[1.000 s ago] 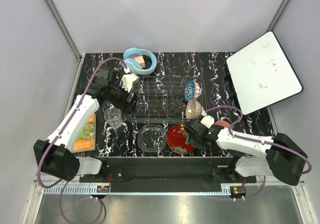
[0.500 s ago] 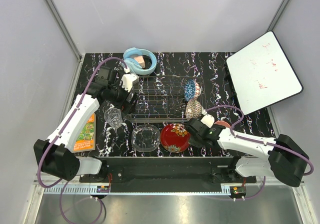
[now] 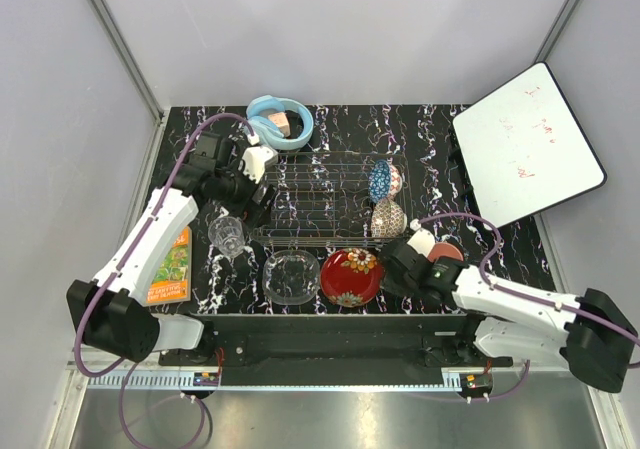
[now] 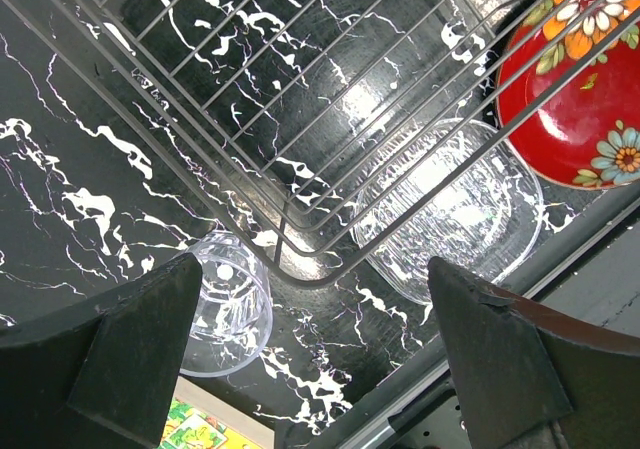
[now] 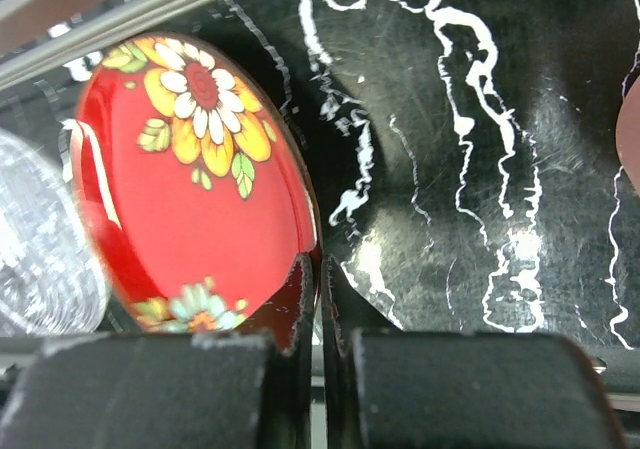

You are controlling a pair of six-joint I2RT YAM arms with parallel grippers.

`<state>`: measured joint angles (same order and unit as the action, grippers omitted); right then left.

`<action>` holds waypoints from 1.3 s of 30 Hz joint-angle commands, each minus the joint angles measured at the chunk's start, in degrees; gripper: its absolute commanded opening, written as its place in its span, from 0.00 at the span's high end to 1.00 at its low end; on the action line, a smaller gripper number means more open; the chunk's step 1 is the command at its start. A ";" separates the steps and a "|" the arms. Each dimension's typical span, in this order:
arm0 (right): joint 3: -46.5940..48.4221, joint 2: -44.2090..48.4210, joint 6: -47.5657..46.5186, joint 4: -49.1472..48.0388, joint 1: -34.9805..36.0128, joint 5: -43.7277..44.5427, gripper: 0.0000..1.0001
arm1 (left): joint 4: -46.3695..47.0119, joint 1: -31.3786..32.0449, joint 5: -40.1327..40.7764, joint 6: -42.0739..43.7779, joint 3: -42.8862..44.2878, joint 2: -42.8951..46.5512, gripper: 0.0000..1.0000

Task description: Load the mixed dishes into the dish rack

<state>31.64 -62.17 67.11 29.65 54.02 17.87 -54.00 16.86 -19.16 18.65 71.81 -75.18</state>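
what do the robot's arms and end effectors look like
Both arms, left arm and right arm, have white link shells with black joints and bases. A purple cable loops along each. The left end effector and right end effector carry matte black, scuffed wedge-shaped fingers. No markings are legible.

Red plate [image 3: 350, 277] (floral) near dish rack [image 3: 320, 201].
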 commanded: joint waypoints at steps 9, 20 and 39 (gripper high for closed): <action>-0.35 8.47 -7.25 -2.05 5.30 4.80 1.00 | -0.23 0.01 -4.66 -1.16 5.18 -1.02 0.01; 5.89 5.66 -14.99 -2.67 8.91 9.19 1.00 | -2.34 4.84 -21.60 -3.54 13.00 -6.03 0.01; 12.14 -3.74 -18.87 -3.28 10.84 11.49 1.00 | -2.87 10.65 -22.77 -0.91 13.36 -13.07 0.01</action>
<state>42.54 -64.51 47.00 28.91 64.18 27.03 -57.19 27.29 -42.94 16.01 85.08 -91.92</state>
